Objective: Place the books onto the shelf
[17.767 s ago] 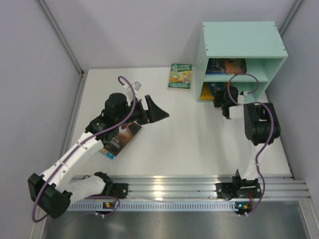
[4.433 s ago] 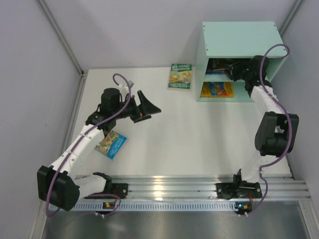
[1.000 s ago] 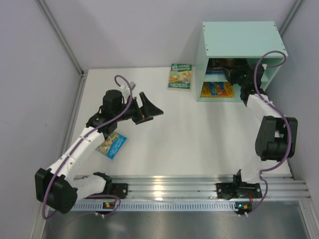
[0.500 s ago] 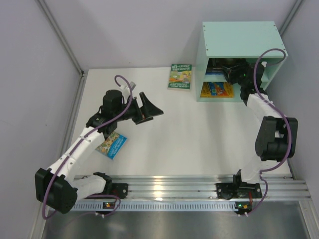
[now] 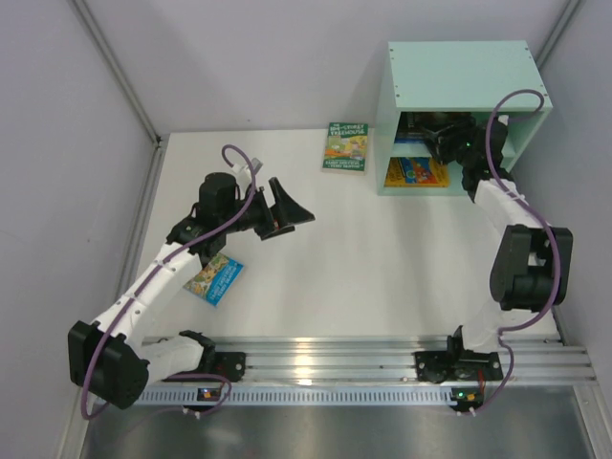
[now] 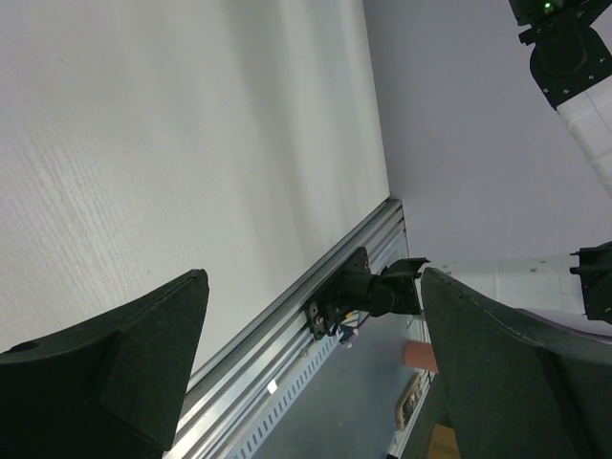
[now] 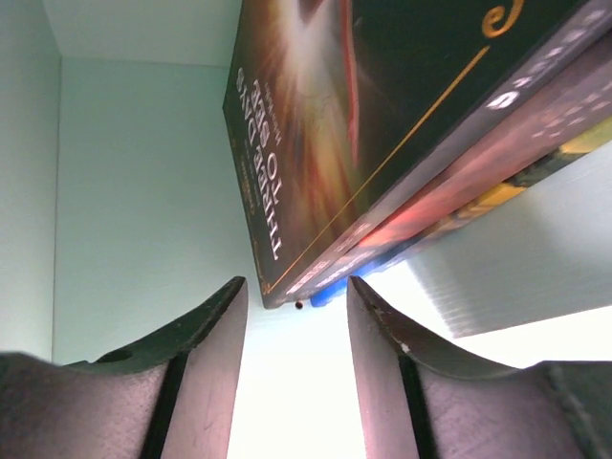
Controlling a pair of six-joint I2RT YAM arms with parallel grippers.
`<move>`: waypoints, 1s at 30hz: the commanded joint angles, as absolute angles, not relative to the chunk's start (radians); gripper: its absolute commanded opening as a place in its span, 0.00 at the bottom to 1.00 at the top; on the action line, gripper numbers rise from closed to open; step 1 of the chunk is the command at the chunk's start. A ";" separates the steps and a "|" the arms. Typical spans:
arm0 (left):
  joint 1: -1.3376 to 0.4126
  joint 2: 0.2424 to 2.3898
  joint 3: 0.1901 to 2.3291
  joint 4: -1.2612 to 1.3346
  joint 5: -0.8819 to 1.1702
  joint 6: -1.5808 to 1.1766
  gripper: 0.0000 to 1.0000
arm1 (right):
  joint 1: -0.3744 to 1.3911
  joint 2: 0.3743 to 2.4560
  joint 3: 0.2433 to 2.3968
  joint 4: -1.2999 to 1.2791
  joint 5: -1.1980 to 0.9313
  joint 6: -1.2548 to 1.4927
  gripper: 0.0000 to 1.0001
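Observation:
The mint-green shelf (image 5: 461,78) stands at the back right. My right gripper (image 5: 443,131) reaches into its upper compartment and is open. In the right wrist view a dark brown book (image 7: 316,124) tops a stack of books, its corner just past my right gripper (image 7: 296,301), with nothing between the fingers (image 7: 215,335). An orange-yellow book (image 5: 417,173) lies in the lower compartment. A green book (image 5: 346,146) lies on the table left of the shelf. A blue landscape book (image 5: 214,278) lies under my left arm. My left gripper (image 5: 287,206) hangs open and empty above the table.
The white table (image 5: 382,258) ends at a metal rail (image 5: 335,359) at the near edge, which holds both arm bases. Grey walls close in the left and right sides. The left wrist view shows the left gripper (image 6: 314,277), bare table (image 6: 191,143) and the rail.
My right gripper has opened and let go of the dark brown book, now lying on the stack in the upper compartment. The left arm has not moved.

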State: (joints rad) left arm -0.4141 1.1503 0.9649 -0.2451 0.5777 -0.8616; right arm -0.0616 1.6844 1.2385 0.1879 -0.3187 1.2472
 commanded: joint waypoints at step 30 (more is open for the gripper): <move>-0.328 1.983 1.825 -0.436 0.356 -0.390 0.85 | -0.097 0.870 0.752 -0.241 -0.492 0.667 0.89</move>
